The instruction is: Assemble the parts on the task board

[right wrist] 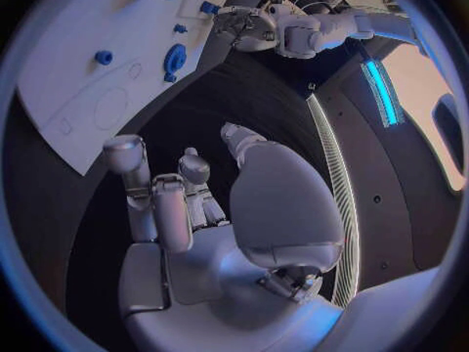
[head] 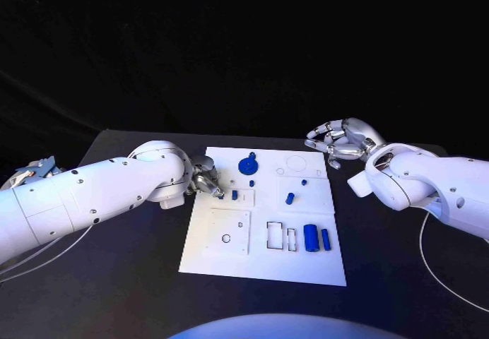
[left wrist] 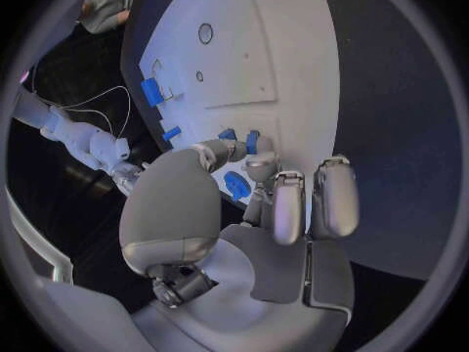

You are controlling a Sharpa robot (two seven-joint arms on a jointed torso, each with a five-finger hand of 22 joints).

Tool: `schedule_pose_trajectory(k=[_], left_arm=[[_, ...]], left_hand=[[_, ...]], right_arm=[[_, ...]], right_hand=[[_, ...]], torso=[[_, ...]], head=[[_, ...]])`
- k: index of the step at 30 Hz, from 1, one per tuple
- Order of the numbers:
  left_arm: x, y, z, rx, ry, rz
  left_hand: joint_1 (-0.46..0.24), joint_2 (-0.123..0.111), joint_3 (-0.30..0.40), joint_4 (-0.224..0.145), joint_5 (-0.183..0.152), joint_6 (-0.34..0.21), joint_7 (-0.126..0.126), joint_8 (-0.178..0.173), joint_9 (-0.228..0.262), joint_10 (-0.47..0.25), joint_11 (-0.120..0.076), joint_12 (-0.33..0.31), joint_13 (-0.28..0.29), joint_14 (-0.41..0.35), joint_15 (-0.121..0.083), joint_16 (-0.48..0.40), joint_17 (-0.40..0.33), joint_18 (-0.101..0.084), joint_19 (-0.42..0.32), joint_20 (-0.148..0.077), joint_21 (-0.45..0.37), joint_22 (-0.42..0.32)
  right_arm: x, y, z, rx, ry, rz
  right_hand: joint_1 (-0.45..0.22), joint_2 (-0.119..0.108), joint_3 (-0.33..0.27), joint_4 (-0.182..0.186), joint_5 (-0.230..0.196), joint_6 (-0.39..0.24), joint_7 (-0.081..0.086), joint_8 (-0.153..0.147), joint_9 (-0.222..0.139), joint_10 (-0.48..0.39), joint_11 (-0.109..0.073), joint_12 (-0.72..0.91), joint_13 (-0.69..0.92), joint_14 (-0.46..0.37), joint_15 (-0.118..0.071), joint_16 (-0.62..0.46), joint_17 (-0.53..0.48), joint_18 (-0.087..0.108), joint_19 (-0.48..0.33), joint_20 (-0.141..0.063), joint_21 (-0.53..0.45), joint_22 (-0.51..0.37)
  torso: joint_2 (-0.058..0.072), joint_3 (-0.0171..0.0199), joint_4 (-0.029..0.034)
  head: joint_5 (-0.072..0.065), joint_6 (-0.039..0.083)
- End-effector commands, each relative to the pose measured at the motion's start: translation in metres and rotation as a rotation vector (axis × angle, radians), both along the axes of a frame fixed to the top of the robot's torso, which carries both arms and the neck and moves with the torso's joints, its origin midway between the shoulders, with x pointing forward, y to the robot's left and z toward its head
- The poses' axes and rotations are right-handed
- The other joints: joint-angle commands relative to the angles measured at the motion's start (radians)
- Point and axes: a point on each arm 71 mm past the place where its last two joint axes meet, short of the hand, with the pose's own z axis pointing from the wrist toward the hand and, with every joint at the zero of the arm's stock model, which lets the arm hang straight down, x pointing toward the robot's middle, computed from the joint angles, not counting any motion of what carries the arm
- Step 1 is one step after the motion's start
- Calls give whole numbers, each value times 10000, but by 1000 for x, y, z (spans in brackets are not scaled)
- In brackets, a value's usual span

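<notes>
Black desk [head: 122,282] carrying the white task board [head: 263,233] at its centre, long axis running from 12 to 6 o'clock in the head view. Left robot hand [head: 204,180] hovers over the board's 9 o'clock edge, fingers curled in toward a small blue part [head: 234,194] lying just beside the fingertips at their 3 o'clock; the left wrist view shows the fingertips [left wrist: 256,164] close around small blue pieces [left wrist: 252,141], but whether one is pinched cannot be told. Right robot hand [head: 341,141] hovers off the board's 1 o'clock corner, fingers loosely curled and holding nothing, well apart from every part. Blue round knob-like part [head: 249,167] sits at the board's upper middle; a short blue peg [head: 290,198] stands tilted near the centre; two blue cylinders [head: 317,238] lie side by side at 4 o'clock, long axes parallel to the board's length. Judged from position, the left robot hand is nearer the small part, which lies toward 3 o'clock from it.
</notes>
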Motion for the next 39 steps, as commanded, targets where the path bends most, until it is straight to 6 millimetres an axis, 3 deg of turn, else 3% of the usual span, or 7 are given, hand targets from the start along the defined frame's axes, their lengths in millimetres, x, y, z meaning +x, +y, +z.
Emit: schedule_pose_trajectory(k=[1, 39], left_arm=[[-1, -2, -1, -96, 111, -165], [3, -10, -8, 241, 770, -431]], left_hand=[[-76, 22, 1961, -2036, 81, 172, -131, 55, -14, 49, -15, -47, -11, 799, -96, 67, 1590, -93, 41, -23, 40, 15], [-170, 38, 1856, -2026, 154, 218, -133, 46, -58, 143, -11, 32, 86, 816, -92, 95, 1665, -89, 14, -22, 33, -8]], right_arm=[[-1, 1, -1, -19, 16, 146], [-1, 1, -1, -21, 25, 143]], right_hand=[[-58, 66, -4, 48, 57, -69, 105, 41, -10, -54, -38, 54, -8, 161, -25, -60, 24, 112, -55, -8, -41, -5], [-58, 66, -4, 48, 57, -69, 105, 41, -10, -54, -38, 54, -8, 161, -25, -60, 24, 112, -55, -8, -41, -5]], torso=[[10, 2, 1], [10, 14, -7]], head=[[6, -5], [24, -78]])
